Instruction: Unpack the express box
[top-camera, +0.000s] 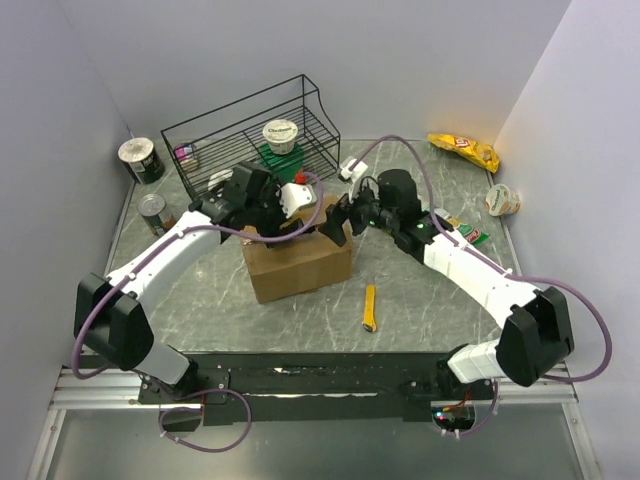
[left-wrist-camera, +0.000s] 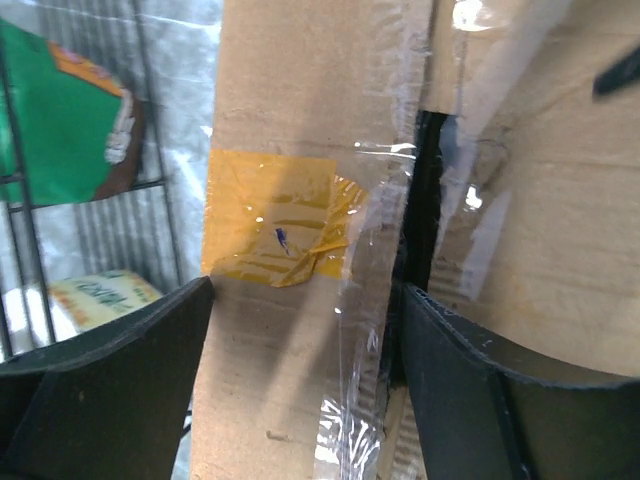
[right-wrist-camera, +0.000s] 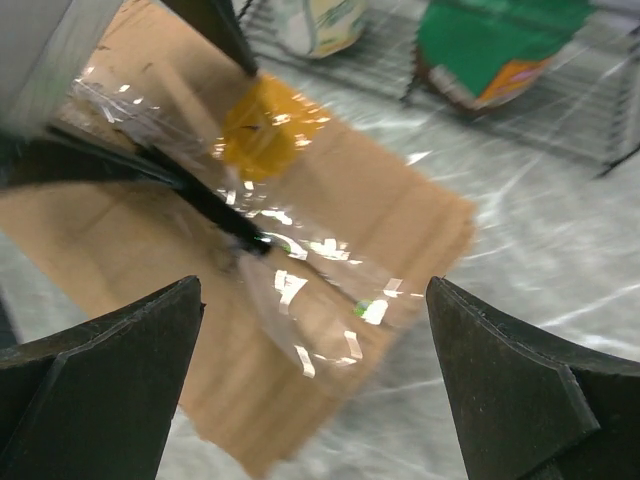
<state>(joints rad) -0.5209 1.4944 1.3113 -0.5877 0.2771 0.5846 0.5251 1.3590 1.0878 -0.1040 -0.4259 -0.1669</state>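
Note:
The express box (top-camera: 297, 262), a brown taped carton, stands mid-table. My left gripper (top-camera: 262, 207) is at its top back-left. In the left wrist view the gripper (left-wrist-camera: 300, 290) is open and straddles a top flap (left-wrist-camera: 270, 380) that bears the yellow-orange sticker (left-wrist-camera: 275, 215). Its right finger (left-wrist-camera: 470, 380) sits in the dark seam between the flaps. My right gripper (top-camera: 340, 215) is at the box's top back-right. In the right wrist view it (right-wrist-camera: 312, 290) is open and empty above the taped flap (right-wrist-camera: 330, 200). The sticker (right-wrist-camera: 265, 125) shows there too.
A black wire rack (top-camera: 250, 135) behind the box holds a cup (top-camera: 281, 135) on a green pack. Two cans (top-camera: 141, 160) (top-camera: 153, 212) stand at the left. A yellow cutter (top-camera: 370, 307) lies right of the box. A yellow snack bag (top-camera: 463, 150) and a cup (top-camera: 502, 200) are far right.

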